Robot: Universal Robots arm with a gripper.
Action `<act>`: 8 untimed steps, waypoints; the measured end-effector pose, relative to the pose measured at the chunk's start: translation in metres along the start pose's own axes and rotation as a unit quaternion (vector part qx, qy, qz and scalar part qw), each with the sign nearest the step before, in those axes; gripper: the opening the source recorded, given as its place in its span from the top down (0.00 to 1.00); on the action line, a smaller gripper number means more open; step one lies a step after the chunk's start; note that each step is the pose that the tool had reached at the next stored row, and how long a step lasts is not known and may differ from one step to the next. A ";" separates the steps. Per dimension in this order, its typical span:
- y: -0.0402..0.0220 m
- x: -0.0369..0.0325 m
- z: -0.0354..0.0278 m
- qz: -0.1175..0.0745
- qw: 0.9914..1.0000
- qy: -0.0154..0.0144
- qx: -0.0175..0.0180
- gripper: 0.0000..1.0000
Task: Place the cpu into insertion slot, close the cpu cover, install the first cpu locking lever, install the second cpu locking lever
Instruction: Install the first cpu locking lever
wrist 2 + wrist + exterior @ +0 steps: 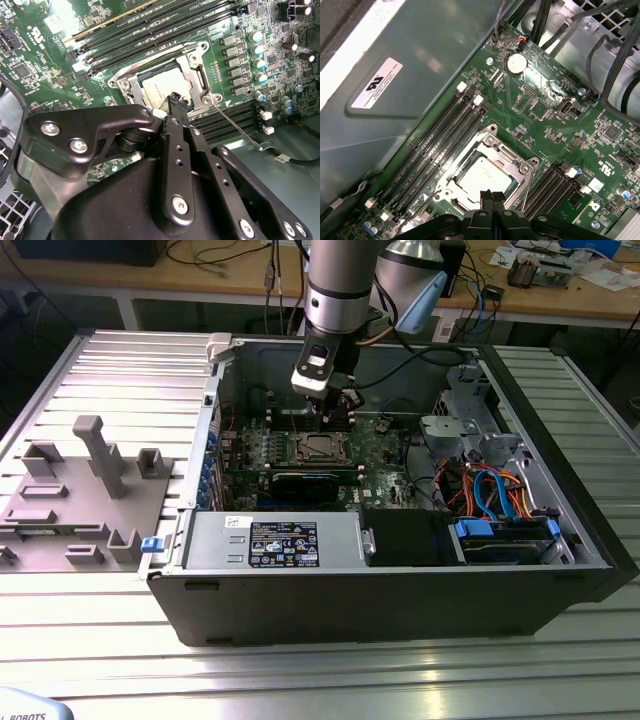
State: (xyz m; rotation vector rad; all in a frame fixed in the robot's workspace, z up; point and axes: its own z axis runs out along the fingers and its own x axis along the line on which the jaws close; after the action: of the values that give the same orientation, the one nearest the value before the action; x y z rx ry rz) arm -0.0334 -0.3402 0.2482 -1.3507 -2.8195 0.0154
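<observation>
The cpu (pixel 484 177) lies flat in the insertion slot (pixel 451 176) on the green board, its silver top showing through the cut-out of the cpu cover (pixel 507 156), which lies down over it. In the second wrist view the cpu (pixel 161 84) sits framed by the cover (pixel 192 75). My gripper (pixel 491 194) is shut with nothing held, its black fingertips (pixel 175 98) together just above the cpu's near edge. A thin wire locking lever (pixel 235 125) runs out slantwise from the socket's corner. In the exterior view the gripper (pixel 335 412) hangs over the socket (pixel 318 447).
Long black memory slots (pixel 437 145) flank the socket on both sides. The open computer case (pixel 300 590) walls the board in, with a drive cage and cable bundle (pixel 490 485) at the exterior view's right. A grey fixture tray (pixel 70 500) lies outside at the exterior view's left.
</observation>
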 end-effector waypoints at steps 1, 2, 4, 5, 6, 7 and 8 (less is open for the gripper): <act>0.0000 0.0000 0.0000 0.000 1.000 0.000 0.000 0.89; 0.0000 0.0000 0.0000 -0.001 1.000 0.000 0.000 0.89; 0.0000 0.0000 0.0000 -0.002 1.000 0.000 0.000 0.89; 0.0000 0.0000 0.0000 -0.002 1.000 0.000 0.000 0.89; 0.0000 0.0000 0.0000 -0.003 1.000 0.000 0.000 0.89; 0.0000 0.0000 0.0000 -0.003 1.000 0.000 0.000 0.89; 0.0000 0.0000 0.0000 -0.004 1.000 0.000 0.000 0.89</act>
State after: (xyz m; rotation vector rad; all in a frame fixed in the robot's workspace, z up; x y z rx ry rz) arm -0.0334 -0.3402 0.2482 -1.3399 -2.8247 0.0155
